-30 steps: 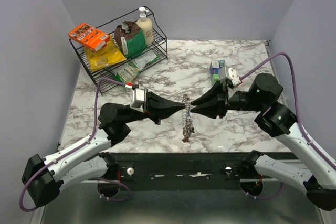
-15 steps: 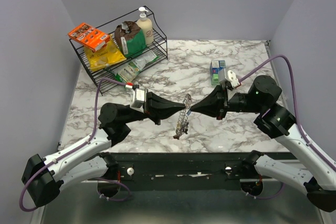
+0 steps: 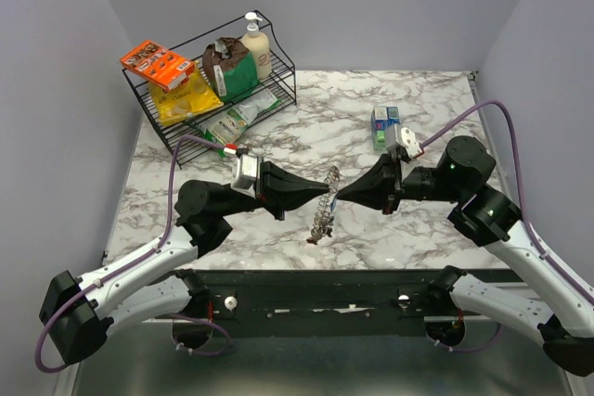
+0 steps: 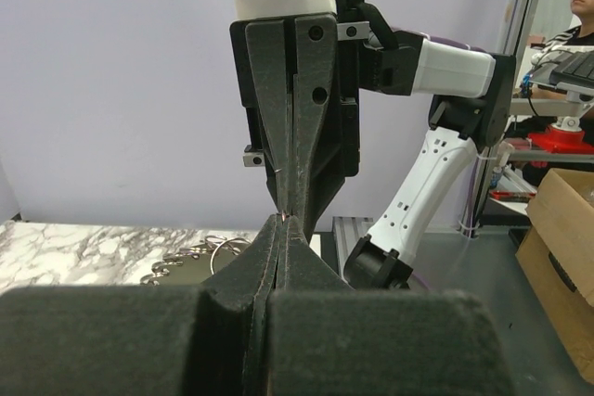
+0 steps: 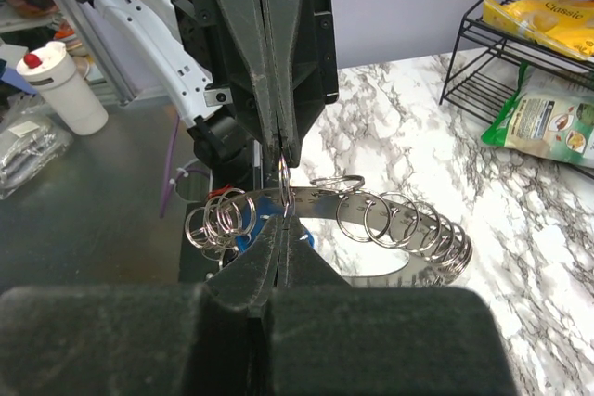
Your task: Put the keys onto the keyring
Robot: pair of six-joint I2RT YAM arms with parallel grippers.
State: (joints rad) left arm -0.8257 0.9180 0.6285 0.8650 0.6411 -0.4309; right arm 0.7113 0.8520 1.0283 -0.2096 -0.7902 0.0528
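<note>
Marble tabletop [image 3: 418,99], lilac walls [image 3: 371,6], left tool [image 3: 322,194] and right tool [image 3: 340,196] clenching keyring [image 3: 323,215].

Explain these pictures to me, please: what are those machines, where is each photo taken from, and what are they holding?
These are two robot arms bolted at the near edge of a marble table, each ending in a pincer: the left claw and the right claw. The wide picture looks down from above and behind them; the other two come from a camera on each wrist, looking past that arm's own claw. Farther back stand a wire rack of snack packets and a small carton. In the middle the claws meet tip to tip, both shut, pinching the keyring, a big metal loop strung with smaller rings, which hangs tilted between them.
</note>
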